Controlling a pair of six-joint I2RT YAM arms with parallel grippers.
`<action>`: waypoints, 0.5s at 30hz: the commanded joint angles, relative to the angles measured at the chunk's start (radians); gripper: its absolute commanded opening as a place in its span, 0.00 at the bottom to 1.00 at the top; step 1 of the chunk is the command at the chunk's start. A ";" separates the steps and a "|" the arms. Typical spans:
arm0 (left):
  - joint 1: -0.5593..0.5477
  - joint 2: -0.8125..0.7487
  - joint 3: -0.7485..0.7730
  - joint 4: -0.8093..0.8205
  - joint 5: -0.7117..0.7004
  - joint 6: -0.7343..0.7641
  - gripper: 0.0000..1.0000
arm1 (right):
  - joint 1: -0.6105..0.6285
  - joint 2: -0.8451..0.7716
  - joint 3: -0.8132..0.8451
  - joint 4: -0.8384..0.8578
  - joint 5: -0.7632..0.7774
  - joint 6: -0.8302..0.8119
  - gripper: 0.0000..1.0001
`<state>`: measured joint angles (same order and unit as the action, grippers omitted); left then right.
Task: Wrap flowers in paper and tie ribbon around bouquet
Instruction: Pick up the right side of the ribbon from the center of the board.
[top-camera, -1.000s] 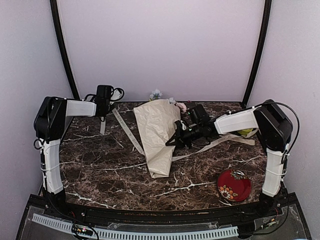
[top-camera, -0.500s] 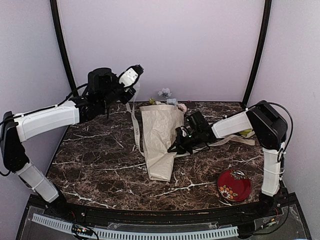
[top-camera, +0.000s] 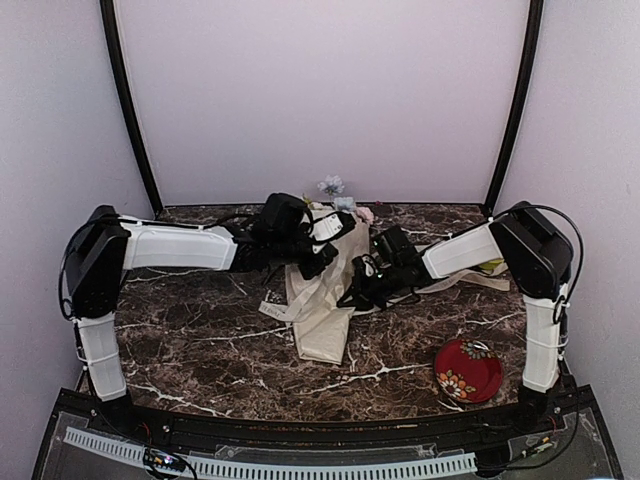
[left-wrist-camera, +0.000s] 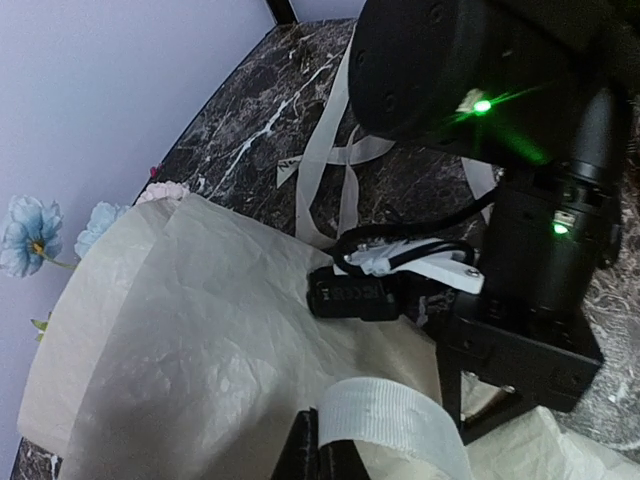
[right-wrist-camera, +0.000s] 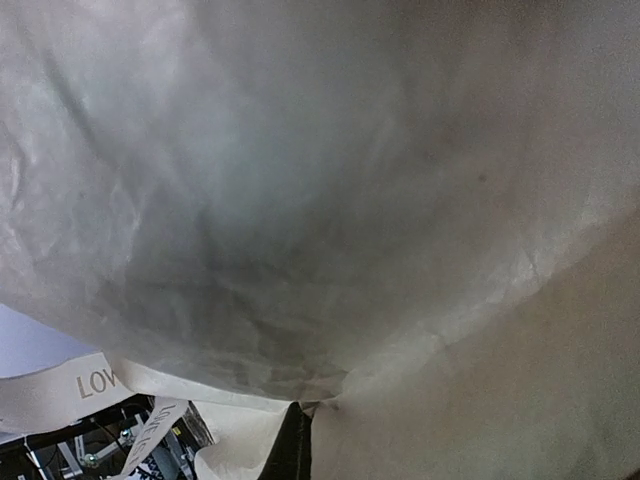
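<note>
The bouquet lies on the dark marble table as a cream paper (top-camera: 322, 325) cone, with its flowers (top-camera: 331, 186) showing at the far, wide end. My left gripper (top-camera: 318, 258) reaches over the cone and is shut on the ribbon (left-wrist-camera: 385, 420), which loops out of the jaws across the paper (left-wrist-camera: 190, 330). Pale-blue flowers (left-wrist-camera: 30, 232) poke out at the left wrist view's left edge. My right gripper (top-camera: 355, 290) is at the cone's right side, shut on a fold of the paper (right-wrist-camera: 350, 200). A lettered piece of ribbon (right-wrist-camera: 60, 392) shows below that fold.
A red dish with a flower pattern (top-camera: 468, 370) sits at the front right. A lime-green round thing (top-camera: 492, 265) is partly hidden behind my right arm. More ribbon (top-camera: 470, 278) trails over the table to the right. The right arm's black wrist (left-wrist-camera: 520, 300) is close to my left gripper.
My left arm swung from the back left, up and then down over the bouquet, drawing the ribbon across the paper cone. My right gripper kept its hold at the cone's right side.
</note>
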<state>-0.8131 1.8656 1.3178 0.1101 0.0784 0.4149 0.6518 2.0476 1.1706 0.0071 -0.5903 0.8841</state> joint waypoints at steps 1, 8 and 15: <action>0.022 0.143 0.155 -0.082 -0.103 -0.040 0.00 | -0.005 0.012 -0.005 -0.016 0.078 -0.041 0.00; 0.088 0.217 0.103 -0.054 -0.060 -0.095 0.00 | 0.023 -0.042 0.014 -0.122 0.187 -0.103 0.13; 0.091 0.265 0.066 -0.055 -0.044 -0.105 0.00 | 0.034 -0.167 0.010 -0.291 0.290 -0.154 0.37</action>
<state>-0.7170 2.1082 1.4155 0.0677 0.0216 0.3325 0.6827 1.9804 1.1805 -0.1390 -0.4122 0.7784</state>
